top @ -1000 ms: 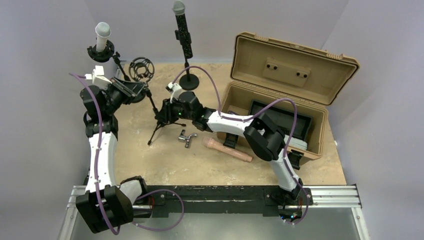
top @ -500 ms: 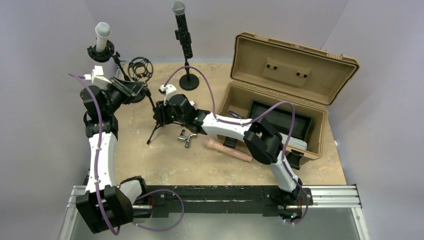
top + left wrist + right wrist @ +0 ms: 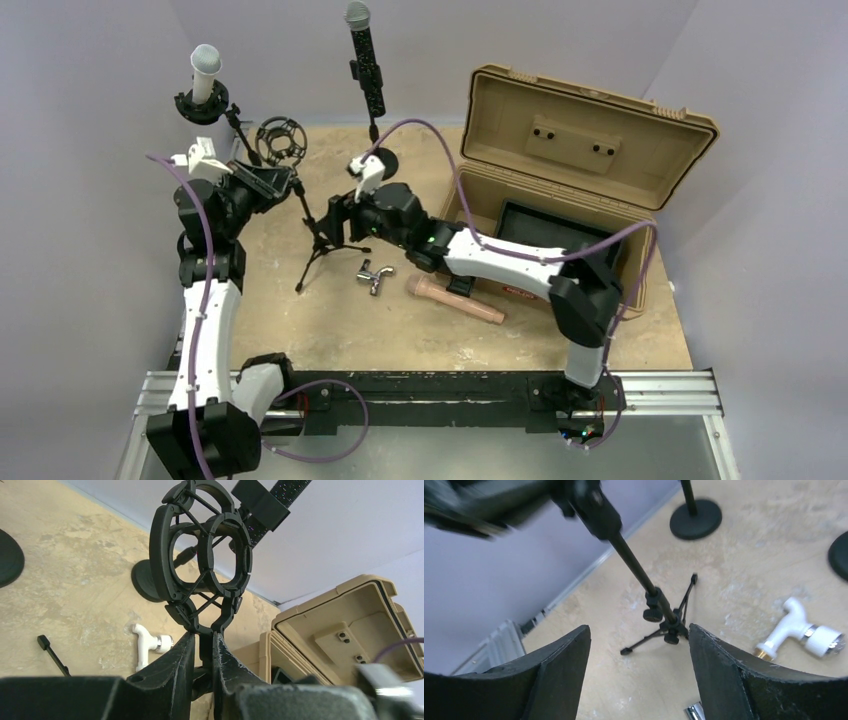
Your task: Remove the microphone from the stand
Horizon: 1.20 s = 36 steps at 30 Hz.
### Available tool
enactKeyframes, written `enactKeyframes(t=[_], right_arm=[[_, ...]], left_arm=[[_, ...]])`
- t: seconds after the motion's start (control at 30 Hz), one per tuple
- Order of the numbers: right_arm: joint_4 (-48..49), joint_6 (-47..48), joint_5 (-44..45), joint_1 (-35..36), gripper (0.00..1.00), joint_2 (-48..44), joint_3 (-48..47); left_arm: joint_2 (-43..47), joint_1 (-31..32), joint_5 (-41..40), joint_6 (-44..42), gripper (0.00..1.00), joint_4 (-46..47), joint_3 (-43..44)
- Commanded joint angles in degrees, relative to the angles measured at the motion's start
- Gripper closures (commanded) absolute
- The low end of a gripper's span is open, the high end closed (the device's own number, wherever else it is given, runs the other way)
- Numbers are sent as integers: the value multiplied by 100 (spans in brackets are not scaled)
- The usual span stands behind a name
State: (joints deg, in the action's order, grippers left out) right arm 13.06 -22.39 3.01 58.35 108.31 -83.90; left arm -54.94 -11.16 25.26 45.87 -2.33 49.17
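Note:
A black tripod stand (image 3: pixel 315 235) carries an empty black shock-mount ring (image 3: pixel 282 140). My left gripper (image 3: pixel 287 183) is shut on the stem under that ring (image 3: pixel 200 570), seen close up in the left wrist view. My right gripper (image 3: pixel 335 218) is open beside the stand's pole (image 3: pixel 639 575), which it does not grip. A pink microphone (image 3: pixel 455 300) lies flat on the table. A grey-headed microphone (image 3: pixel 205 72) stands in a mount at the far left. A black microphone (image 3: pixel 365 60) sits clipped on a round-base stand (image 3: pixel 378 163).
An open tan case (image 3: pixel 560 190) fills the right side of the table. A chrome pipe fitting (image 3: pixel 373 275) lies between the tripod legs and the pink microphone. Purple cables loop over both arms.
My right gripper has opened and let go of the tripod pole, its wrist lifting slightly and the elbow swinging right. The left gripper keeps its hold on the mount's stem.

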Motion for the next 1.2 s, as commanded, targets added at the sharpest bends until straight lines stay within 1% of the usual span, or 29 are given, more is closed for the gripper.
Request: enactKeyframes(t=[0.0, 0.13, 0.3, 0.4, 0.6, 0.67, 0.8, 0.93, 1.03, 1.17], right_arm=[[781, 191, -39, -110, 29, -1002, 551], [946, 276, 64, -166, 29, -1581, 1107], [1173, 280, -43, -393, 28, -2014, 1623], [1161, 302, -231, -563, 28, -2199, 1723], [1063, 508, -260, -658, 27, -2437, 1735], [1054, 515, -265, -666, 27, -2452, 1769], [1220, 565, -283, -662, 27, -2513, 2013], [1410, 582, -283, -683, 27, -2546, 2238], [1584, 537, -502, -684, 27, -2581, 2393], [1763, 534, -536, -690, 27, -2594, 2549]], left_arm=[[-73, 81, -34, -313, 100, -902, -613], [-75, 84, -321, -306, 100, -922, -869], [-201, 88, -484, -191, 100, -726, -1338], [-191, 88, -597, -176, 100, -692, -1518], [8, 87, -1017, -284, 100, -930, -1577], [127, 87, -1354, -274, 100, -1219, -1545], [637, 90, -2574, -44, 100, -2160, -1398], [1353, 81, -3390, -59, 100, -2458, -1403], [1449, -16, -3498, -176, 100, -2472, -1319], [1241, -239, -3443, -282, 100, -2397, -1169]])
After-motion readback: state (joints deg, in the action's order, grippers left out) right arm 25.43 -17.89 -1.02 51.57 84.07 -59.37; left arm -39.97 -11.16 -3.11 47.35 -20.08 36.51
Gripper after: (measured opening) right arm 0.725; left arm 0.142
